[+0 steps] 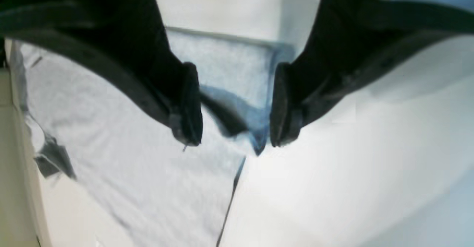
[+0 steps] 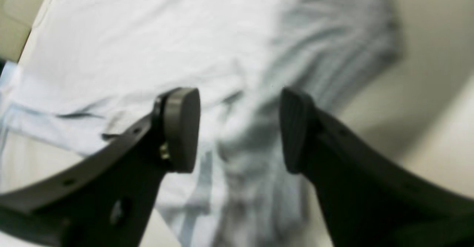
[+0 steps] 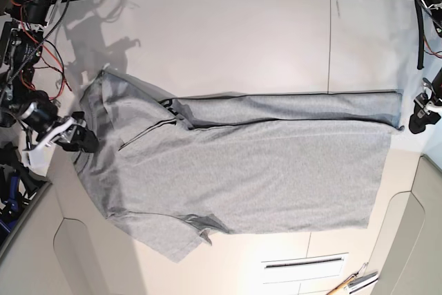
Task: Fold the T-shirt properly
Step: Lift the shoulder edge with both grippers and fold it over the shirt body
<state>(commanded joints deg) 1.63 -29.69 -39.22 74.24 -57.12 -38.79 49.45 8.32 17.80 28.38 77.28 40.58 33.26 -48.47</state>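
The light grey T-shirt (image 3: 248, 170) lies flat across the white table (image 3: 228, 39), neck end toward the left of the base view. Its far long edge is folded over as a strip (image 3: 297, 107), with a bit of black lettering (image 3: 168, 106) showing at the fold. My left gripper (image 1: 235, 141) is open and hovers over the hem corner (image 1: 237, 73) of the T-shirt (image 1: 111, 136); in the base view this gripper (image 3: 418, 119) sits just right of that corner. My right gripper (image 2: 239, 130) is open above rumpled cloth (image 2: 229, 54), at the shirt's left edge (image 3: 77, 140).
Red and black cables (image 3: 27, 25) hang at the far left by the right arm's base. A thin seam (image 3: 329, 39) runs across the table. A hand tool (image 3: 353, 283) lies at the near right edge beside a slot (image 3: 304, 263). Curved table cut-outs border both near corners.
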